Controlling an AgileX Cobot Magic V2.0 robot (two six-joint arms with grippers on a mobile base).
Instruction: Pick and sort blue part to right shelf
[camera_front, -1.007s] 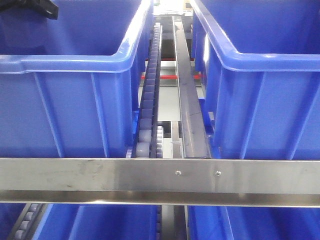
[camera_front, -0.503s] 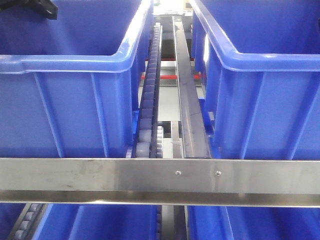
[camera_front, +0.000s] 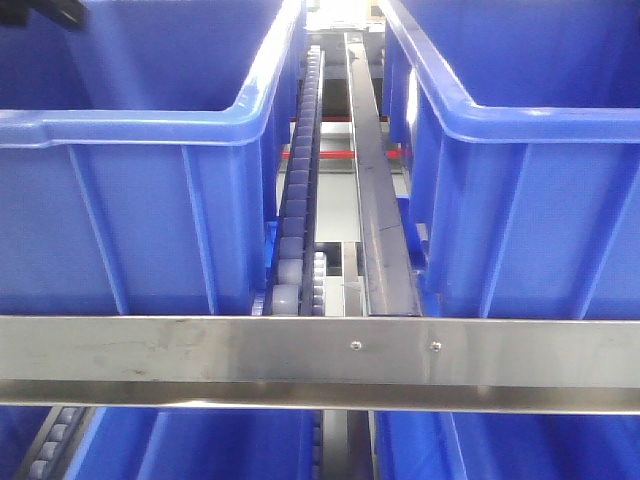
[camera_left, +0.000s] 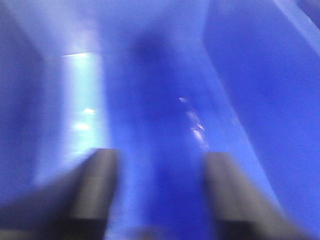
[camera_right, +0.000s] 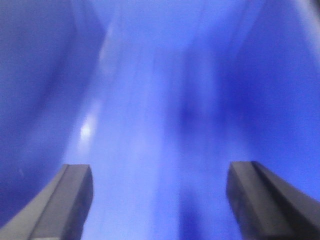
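Observation:
No blue part can be told apart in any view. The left wrist view is blurred: my left gripper is open inside a blue bin, with only the bin's blue wall and floor between its dark fingers. My right gripper is open wide over a smooth blue bin surface, nothing between its fingers. In the front view a black bit of the left arm shows at the top left corner, above the left blue bin. The right blue bin stands on the right side of the rack.
A roller track and a steel rail run between the two bins. A steel crossbar spans the front of the rack. More blue bins sit on the level below.
In the front view the black arm piece at the top left has moved left and up, now mostly out of the frame. Bins and rails have not moved.

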